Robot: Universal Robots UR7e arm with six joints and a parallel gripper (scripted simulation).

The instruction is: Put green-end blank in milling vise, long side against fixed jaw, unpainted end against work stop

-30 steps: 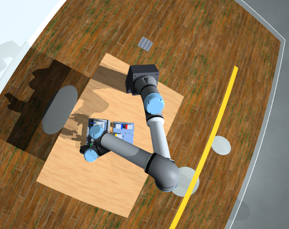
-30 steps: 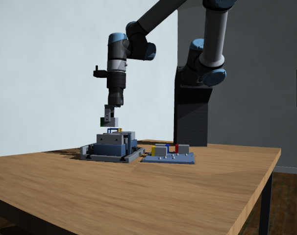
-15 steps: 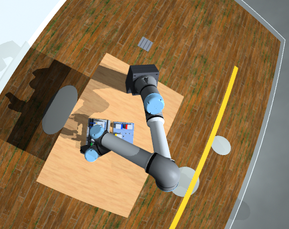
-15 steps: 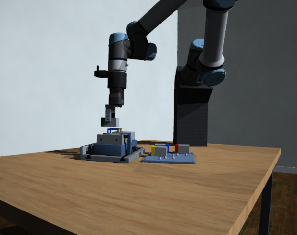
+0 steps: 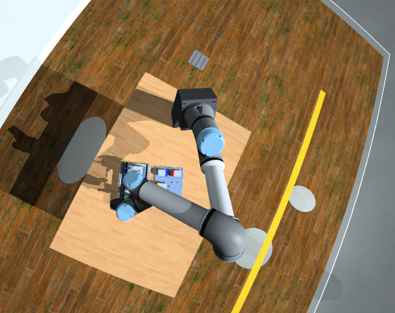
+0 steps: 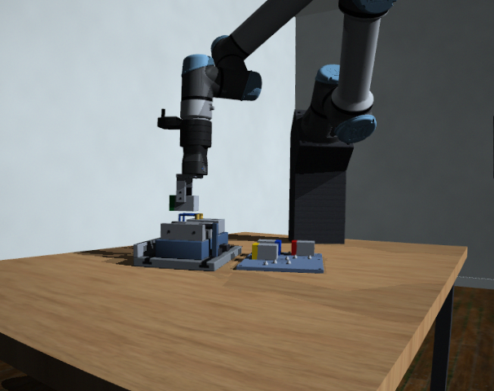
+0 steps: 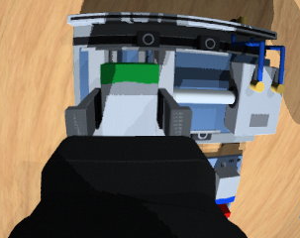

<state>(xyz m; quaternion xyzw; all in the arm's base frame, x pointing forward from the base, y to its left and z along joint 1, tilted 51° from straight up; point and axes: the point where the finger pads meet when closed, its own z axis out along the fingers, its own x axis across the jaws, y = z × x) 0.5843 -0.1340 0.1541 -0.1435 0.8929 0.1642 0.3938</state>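
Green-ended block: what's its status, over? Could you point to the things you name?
Tool point(image 6: 181, 200) point(image 7: 129, 101) shut on green-ended block point(image 6: 189, 203) point(image 7: 130, 106). Block held above vise point(image 6: 182, 248) point(image 7: 275, 116), not in it. Nothing visible between them.
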